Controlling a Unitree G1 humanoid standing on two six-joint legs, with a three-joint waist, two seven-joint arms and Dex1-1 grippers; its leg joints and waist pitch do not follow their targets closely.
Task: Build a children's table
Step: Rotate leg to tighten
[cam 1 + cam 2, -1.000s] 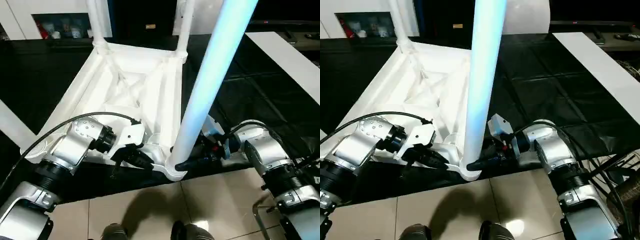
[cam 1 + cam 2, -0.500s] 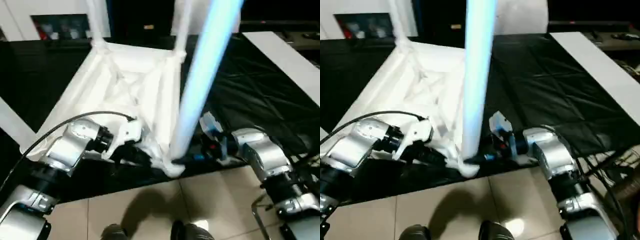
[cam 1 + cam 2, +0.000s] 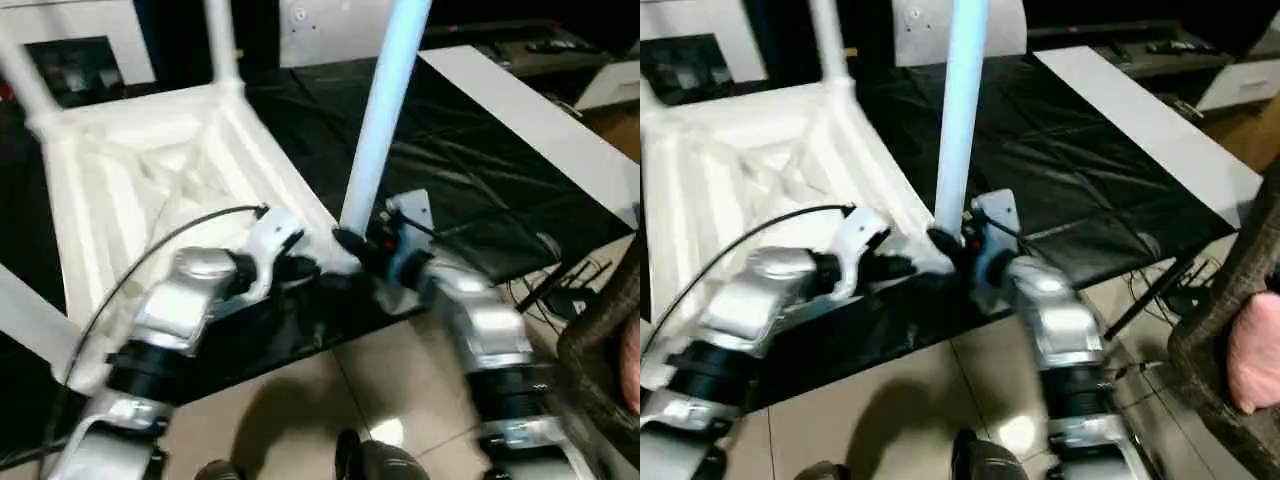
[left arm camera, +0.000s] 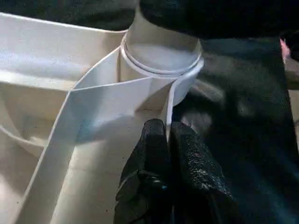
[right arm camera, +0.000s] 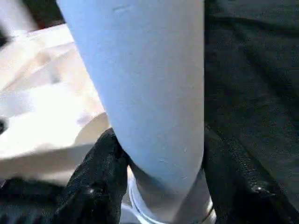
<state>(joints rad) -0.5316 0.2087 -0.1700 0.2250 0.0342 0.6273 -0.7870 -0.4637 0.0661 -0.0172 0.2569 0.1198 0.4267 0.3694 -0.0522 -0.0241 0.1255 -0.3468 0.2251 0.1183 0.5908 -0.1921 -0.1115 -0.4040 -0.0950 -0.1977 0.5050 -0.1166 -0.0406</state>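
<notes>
The children's table lies upside down on a worktop draped in creased black sheeting, its smooth white plastic top showing a ribbed underside, with no writing legible on it. Its tapered round legs stand upright and run out of frame; the near leg sits in a corner socket. The right gripper clasps that leg's base, while the left gripper is pinched onto the thin rim beside the socket.
</notes>
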